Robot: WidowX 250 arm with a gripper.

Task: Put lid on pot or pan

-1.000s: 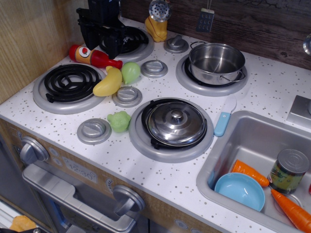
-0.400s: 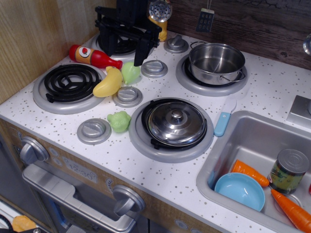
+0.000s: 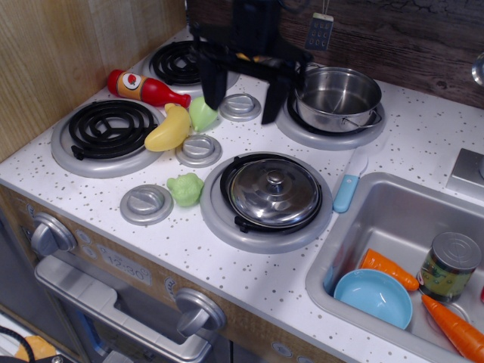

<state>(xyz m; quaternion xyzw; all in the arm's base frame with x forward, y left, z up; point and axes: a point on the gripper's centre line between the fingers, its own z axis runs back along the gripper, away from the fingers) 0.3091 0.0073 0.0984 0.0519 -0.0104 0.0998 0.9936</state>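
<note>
Since the earlier frames, the gripper (image 3: 240, 94) has travelled from the upper left of the frame toward the upper middle, and now hangs above the stove dials with its two black fingers (image 3: 212, 87) spread wide and empty. Nothing else has shifted. A white speckled counter (image 3: 249, 276) fills most of the frame, with a steel sink (image 3: 393, 208) at lower right holding a light blue bowl (image 3: 374, 296), carrots (image 3: 389, 270) and a can (image 3: 448, 266). At upper right the pot (image 3: 337, 98) stands open on its burner. Lower centre, the lid (image 3: 273, 193) lies knob up on the front burner (image 3: 266, 200), well apart from the pot. A banana (image 3: 169, 128) lies left of centre.
</note>
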